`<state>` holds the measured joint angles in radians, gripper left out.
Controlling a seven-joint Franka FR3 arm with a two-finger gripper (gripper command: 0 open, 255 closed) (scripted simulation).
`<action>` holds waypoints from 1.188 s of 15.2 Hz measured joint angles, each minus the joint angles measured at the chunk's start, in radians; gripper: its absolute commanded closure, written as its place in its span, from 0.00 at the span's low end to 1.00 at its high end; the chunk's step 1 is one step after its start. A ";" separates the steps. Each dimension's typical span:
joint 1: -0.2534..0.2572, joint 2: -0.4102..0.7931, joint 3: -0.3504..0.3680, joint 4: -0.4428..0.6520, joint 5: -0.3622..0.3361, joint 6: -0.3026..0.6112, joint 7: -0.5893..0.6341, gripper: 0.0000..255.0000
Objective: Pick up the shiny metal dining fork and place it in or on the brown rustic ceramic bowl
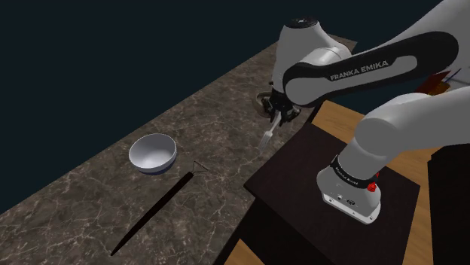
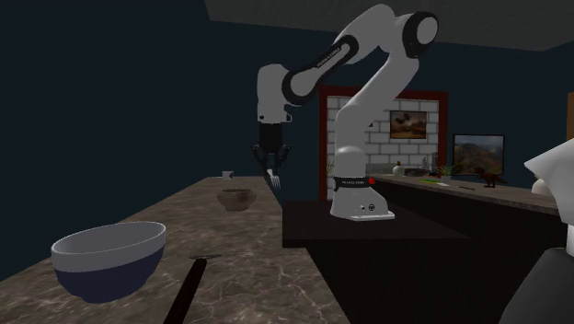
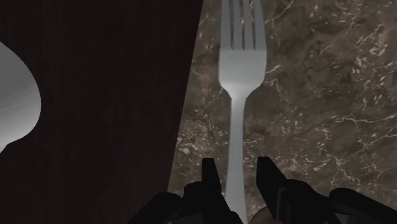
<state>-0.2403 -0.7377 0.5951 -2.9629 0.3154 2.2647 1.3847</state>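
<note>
The fork (image 3: 242,70) hangs tines down above the marbled counter (image 3: 318,127), its handle clasped by the end effector (image 3: 236,167); the brown bowl (image 2: 235,199) stands near.

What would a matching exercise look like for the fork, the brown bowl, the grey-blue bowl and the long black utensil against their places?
1 fork
2 brown bowl
3 grey-blue bowl
4 long black utensil

A lying flat on the counter
B clasped in the gripper, off the counter
C on the counter beside the utensil
D on the counter near the gripper

Pairs: 1-B, 2-D, 3-C, 4-A
</note>
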 measured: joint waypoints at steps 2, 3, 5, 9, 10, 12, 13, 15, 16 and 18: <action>0.004 -0.028 -0.013 0.013 -0.005 -0.040 -0.003 1.00; -0.010 -0.022 -0.022 0.019 -0.016 -0.039 -0.015 1.00; -0.061 0.018 -0.043 0.035 -0.048 -0.011 -0.052 1.00; -0.189 0.145 -0.079 0.089 -0.132 0.074 -0.126 1.00; -0.220 0.179 -0.085 0.111 -0.154 0.088 -0.139 1.00; -0.280 0.249 -0.096 0.156 -0.200 0.117 -0.162 1.00; -0.308 0.288 -0.099 0.178 -0.223 0.135 -0.170 1.00; -0.365 0.365 -0.105 0.230 -0.273 0.161 -0.182 1.00; -0.388 0.392 -0.114 0.255 -0.295 0.164 -0.194 1.00; -0.435 0.460 -0.126 0.306 -0.344 0.179 -0.207 1.00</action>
<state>-0.6754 -0.2778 0.4691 -2.6567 -0.0288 2.4441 1.1776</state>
